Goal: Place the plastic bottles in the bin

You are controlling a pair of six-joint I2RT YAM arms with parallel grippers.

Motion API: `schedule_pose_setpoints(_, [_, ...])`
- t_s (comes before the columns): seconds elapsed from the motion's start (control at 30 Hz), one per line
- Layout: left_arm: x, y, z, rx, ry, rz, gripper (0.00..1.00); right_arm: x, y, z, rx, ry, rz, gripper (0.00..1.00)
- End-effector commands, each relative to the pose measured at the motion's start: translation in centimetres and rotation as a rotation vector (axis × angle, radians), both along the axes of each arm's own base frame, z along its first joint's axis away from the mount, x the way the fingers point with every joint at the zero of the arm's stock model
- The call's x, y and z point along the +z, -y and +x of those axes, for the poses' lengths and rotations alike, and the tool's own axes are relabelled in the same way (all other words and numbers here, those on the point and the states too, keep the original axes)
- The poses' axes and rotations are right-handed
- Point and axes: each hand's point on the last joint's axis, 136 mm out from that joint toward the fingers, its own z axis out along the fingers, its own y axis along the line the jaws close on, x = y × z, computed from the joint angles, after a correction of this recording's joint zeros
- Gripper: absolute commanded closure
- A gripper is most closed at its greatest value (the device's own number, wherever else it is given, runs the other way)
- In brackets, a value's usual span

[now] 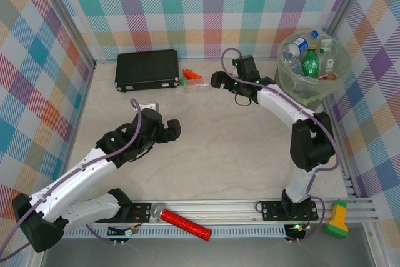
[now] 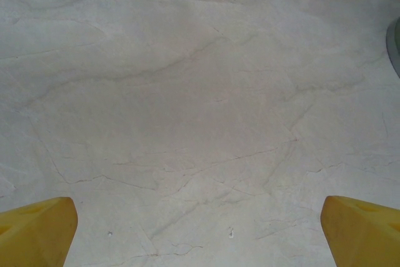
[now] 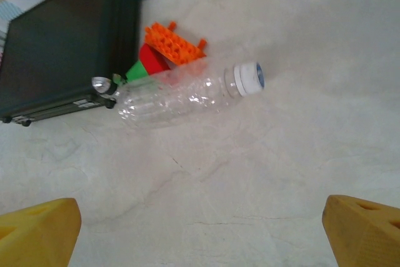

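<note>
One clear bottle (image 3: 181, 98) lies on its side on the pale surface (image 1: 219, 154), just off the right-hand end of the black case (image 1: 147, 69). Its base is close by the case's near corner and its white cap (image 3: 250, 78) points away from the case. The orange bricks (image 3: 174, 42) sit just behind it, at that same end of the case. The bin (image 1: 306, 89) stands well off to the right of the case, in the far corner, with several bottles (image 1: 310, 62) already inside.

The right pincer (image 1: 219, 80) hangs just past the cap end, on the side away from the case, spread wide and holding nothing. The left pincer (image 1: 173, 128) is nearer us than the case, over bare surface, likewise wide and empty.

The bottle looks empty, so I'd judge it very light, thin-walled and springy, and smooth enough to roll or squirt out of a hard squeeze. The ribbed middle, taken across its width, seems the safest hold. The cap is narrow, and the base crowds the case and bricks.

From overhead the bottle is only a faint glint, though the bin and both arms are plain. The right wrist camera gives its ribs, its cap and how near the bricks are, with yellow fingertips (image 3: 39, 232) at the lower corners. The left wrist camera catches it at the far edge.
</note>
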Motion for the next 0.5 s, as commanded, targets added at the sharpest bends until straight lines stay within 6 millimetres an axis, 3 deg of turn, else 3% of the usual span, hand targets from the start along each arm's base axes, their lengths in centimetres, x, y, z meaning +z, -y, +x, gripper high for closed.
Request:
schedule_pose_setpoints(0.0, [0.5, 0.1, -0.6, -0.041, 0.009, -0.025, 0.0, 0.0, -1.6, 1.5, -0.06, -0.045, 0.142, 0.04])
schedule_pose_setpoints(0.2, [1.3, 0.9, -1.1, -0.108, 0.045, -0.066, 0.01, -3.0, -2.7, 3.8, -0.166, -0.148, 0.246, 0.16])
schedule_pose_setpoints(0.47, [1.5, 0.7, -1.6, -0.118, 0.033, -0.06, 0.01, -6.0, -2.4, 6.8, -0.346, -0.213, 0.359, 0.23])
